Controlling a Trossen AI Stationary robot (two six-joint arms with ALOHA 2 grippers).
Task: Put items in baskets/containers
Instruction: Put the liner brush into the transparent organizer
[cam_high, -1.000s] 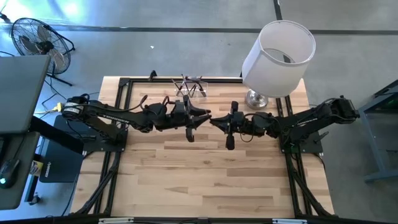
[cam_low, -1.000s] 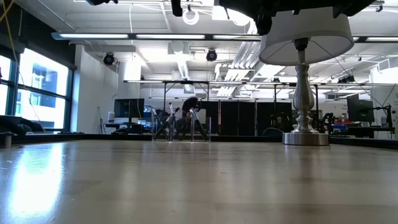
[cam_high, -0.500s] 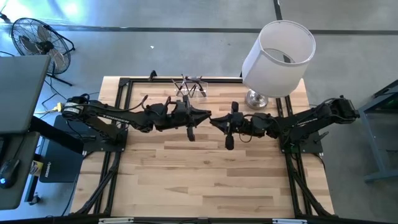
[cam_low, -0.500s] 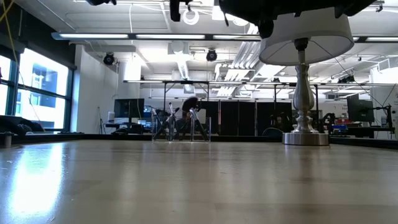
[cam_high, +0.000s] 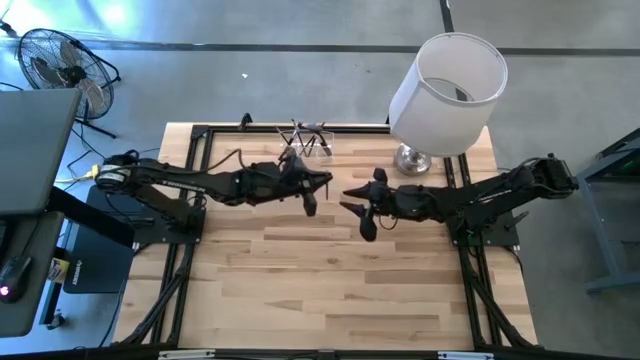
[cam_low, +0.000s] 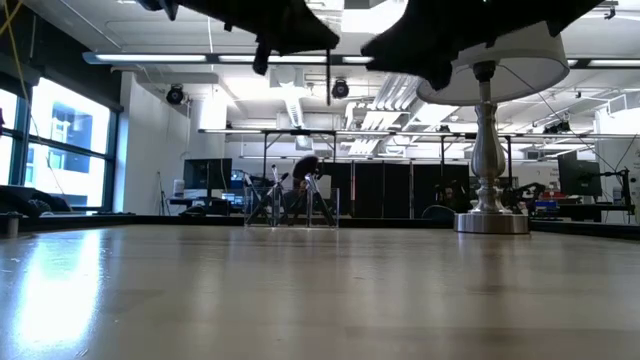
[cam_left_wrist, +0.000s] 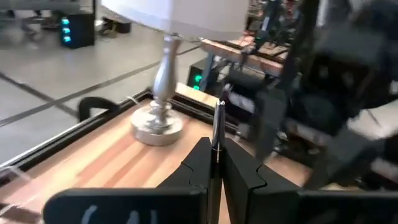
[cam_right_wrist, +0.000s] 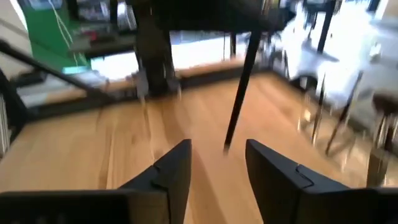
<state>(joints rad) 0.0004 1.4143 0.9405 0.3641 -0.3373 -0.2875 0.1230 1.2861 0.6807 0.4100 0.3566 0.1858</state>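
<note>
A slim dark makeup brush (cam_left_wrist: 219, 121) with a silver ferrule is lifted above the table's middle, and my left gripper (cam_high: 326, 182) is shut on it. In the low view the brush (cam_low: 329, 80) shows as a thin upright line. My right gripper (cam_high: 346, 192) stands open just to its right, facing the brush (cam_right_wrist: 239, 93) without touching it. The clear holder (cam_high: 308, 140) stands at the table's far edge, with several brushes leaning out of it. My left gripper pinches the brush's thin shaft (cam_left_wrist: 217, 149) between its two fingers, just below the silver ferrule. The fingers come roughly level from the table's left and lie across the brush. The brush stands nearly upright and is lifted clear of the table.
A big white lampshade (cam_high: 445, 80) on a silver lamp foot (cam_high: 412, 160) stands at the far right, close behind my right arm. The near half of the wooden table (cam_high: 340, 290) lies bare. Black frame rails (cam_high: 185, 250) run along both sides.
My left gripper has shut on the brush and my right gripper has opened and let it go. The brush has passed from right to left. My right gripper has come down a little.
</note>
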